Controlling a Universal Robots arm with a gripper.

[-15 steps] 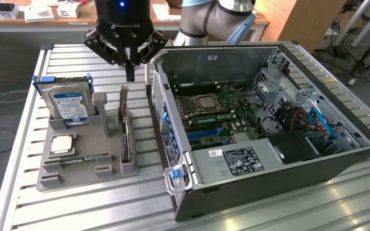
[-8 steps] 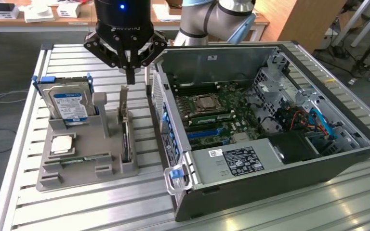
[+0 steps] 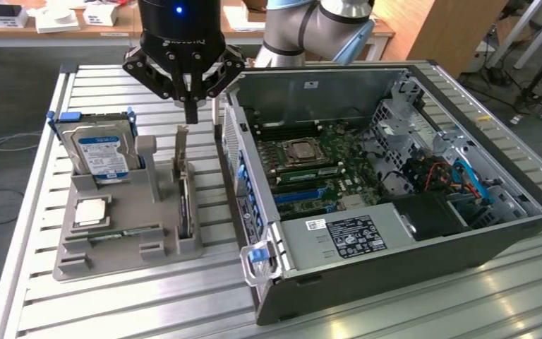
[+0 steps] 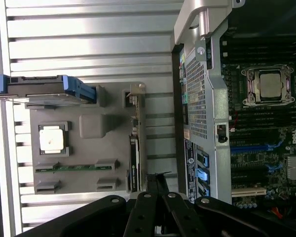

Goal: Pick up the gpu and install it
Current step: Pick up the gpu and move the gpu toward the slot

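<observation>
Slatted metal bench (image 3: 111, 304) with the open PC case (image 3: 497, 233) on the exterior view's right, and the grey parts tray (image 3: 149, 212) just beside it on the left. The blue-labelled hard drive (image 3: 101, 152) stands upright at the tray's far end. My pincer (image 3: 191, 116) is squeezed fully closed with nothing in it, pointing straight down. The gpu (image 3: 184, 191) stands on edge in the tray's slot nearest the case, silver bracket end up, directly under my fingertips. The tips sit a few centimetres above the bracket's top, not touching it
</observation>
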